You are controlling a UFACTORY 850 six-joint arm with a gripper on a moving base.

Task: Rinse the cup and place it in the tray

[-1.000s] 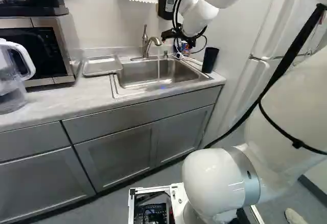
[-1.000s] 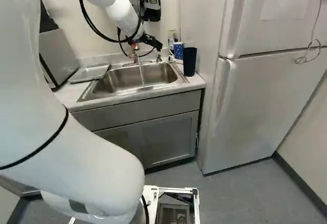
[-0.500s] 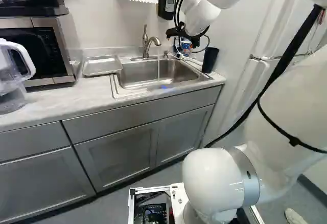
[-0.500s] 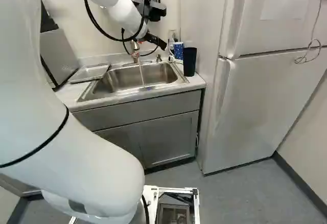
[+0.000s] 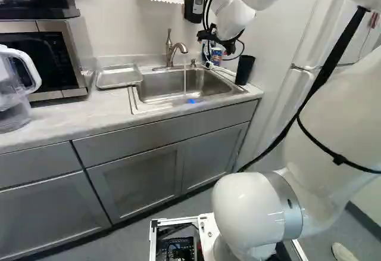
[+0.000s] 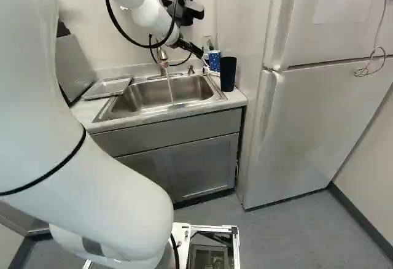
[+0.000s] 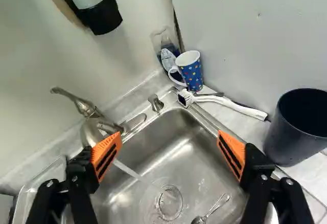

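Operating remotely, I hold the gripper point(image 7: 169, 133) wide and empty above the sink point(image 6: 138, 101), apparently to straddle the dotted cup point(image 7: 192, 74) at the sink's two o'clock; the tap point(image 5: 170, 51) runs, presumably for rinsing, the tray point(image 5: 119, 78) at ten o'clock.

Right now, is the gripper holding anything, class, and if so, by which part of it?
Nothing is held: the gripper stands open above the sink.
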